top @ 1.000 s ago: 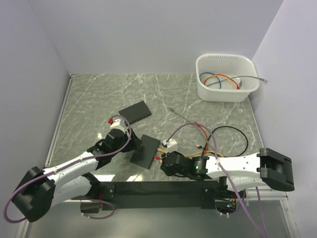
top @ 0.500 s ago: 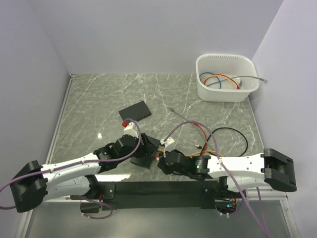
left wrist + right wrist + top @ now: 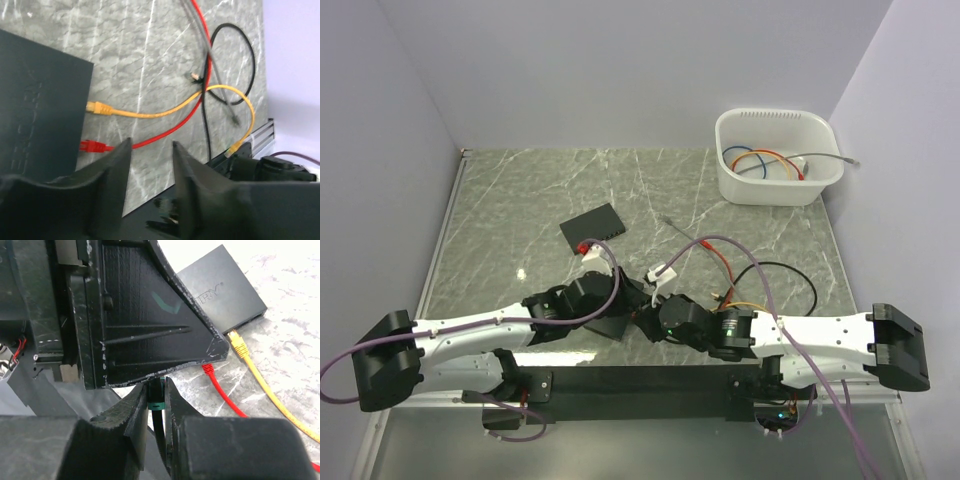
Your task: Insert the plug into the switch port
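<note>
Not plugged in yet, as far as I can tell. The right gripper point(image 3: 156, 390) is pinched tight on the plug point(image 3: 156, 401) (black cable with a green boot, I think) and is carrying it well above the table, near and a bit left of the switch point(image 3: 220, 290). There's a clear gap between the plug and the port side.

The switch already has a yellow plug point(image 3: 97, 107) and a red plug point(image 3: 92, 146) seated side by side on its right edge, so those ports are taken — the free ones must be further along that face, but I can't make them out.

The left gripper point(image 3: 150, 145) sits right beside the switch with its jaws about halfway apart and nothing between them. My guess is it's there to take the cable from the right gripper, but it's not gripping it now.

So the pickup is done. What's left is lining the plug up with an empty port and pushing it home, and it looks crowded with both arms that close.
</note>
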{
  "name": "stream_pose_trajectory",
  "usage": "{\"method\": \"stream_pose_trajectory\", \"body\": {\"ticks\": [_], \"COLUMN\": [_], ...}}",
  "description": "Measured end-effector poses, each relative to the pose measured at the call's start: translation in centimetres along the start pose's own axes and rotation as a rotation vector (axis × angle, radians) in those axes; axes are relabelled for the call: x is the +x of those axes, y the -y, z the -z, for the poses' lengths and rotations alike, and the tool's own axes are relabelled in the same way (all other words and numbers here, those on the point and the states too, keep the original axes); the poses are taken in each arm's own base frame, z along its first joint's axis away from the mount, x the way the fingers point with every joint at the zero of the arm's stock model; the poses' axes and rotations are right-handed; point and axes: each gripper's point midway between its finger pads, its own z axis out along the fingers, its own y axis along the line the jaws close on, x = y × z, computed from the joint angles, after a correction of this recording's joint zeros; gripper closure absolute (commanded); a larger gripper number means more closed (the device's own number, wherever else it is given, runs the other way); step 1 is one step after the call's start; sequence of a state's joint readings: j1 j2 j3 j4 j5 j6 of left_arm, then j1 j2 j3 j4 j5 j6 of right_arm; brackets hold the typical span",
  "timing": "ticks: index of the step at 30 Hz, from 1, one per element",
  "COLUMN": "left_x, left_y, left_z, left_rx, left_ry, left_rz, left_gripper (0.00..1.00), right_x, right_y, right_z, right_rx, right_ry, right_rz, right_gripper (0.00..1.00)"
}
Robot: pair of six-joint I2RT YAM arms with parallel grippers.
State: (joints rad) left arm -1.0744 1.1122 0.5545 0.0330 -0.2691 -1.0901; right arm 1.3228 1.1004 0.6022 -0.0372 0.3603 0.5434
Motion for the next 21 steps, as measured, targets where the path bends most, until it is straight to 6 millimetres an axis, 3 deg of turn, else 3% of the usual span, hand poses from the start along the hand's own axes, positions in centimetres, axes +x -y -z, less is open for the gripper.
{"method": "stream_pose_trajectory", "body": {"ticks": [5, 7, 8, 9, 11, 12, 17, 20, 21], "left_x": [-0.4, -0.4, -0.4, -0.5, -0.6, -0.6, -0.7, -1.2, -1.5], "left_y": [1.1, 1.4, 1.5, 1.5, 1.6, 1.4, 0.4, 0.5, 0.7], "left_z": [0.2, 0.2, 0.2, 0.2, 0.2, 0.2, 0.3, 0.6, 0.8], "left_rx": [0.02, 0.027, 0.03, 0.029, 0.027, 0.021, -0.024, -0.036, -0.035], "left_ry": [0.016, 0.018, 0.02, 0.023, 0.028, 0.031, 0.04, 0.054, 0.06], "left_rz": [0.006, 0.007, 0.01, 0.01, 0.006, 0.003, -0.01, -0.013, -0.011], "left_gripper": [0.88, 0.97, 0.99, 1.0, 0.99, 0.99, 1.0, 1.0, 0.99], "right_x": [-0.1, -0.1, -0.1, -0.2, -0.5, -0.8, -3.8, -6.0, -6.6], "right_y": [0.0, 0.0, 0.0, 0.0, 0.1, 0.2, 0.2, -0.1, -0.2], "right_z": [0.0, 0.0, 0.0, 0.0, 0.0, 0.1, 2.0, 4.0, 4.6], "right_rx": [0.003, 0.004, 0.004, 0.007, 0.015, 0.022, 0.008, -0.039, -0.055], "right_ry": [0.005, 0.005, 0.006, 0.008, 0.019, 0.031, 0.129, 0.21, 0.236], "right_rz": [0.002, 0.002, 0.002, 0.002, -0.004, -0.009, -0.026, -0.047, -0.055], "right_gripper": [1.0, 0.94, 0.85, 0.67, 0.53, 0.28, 0.28, 0.33, 0.4]}}
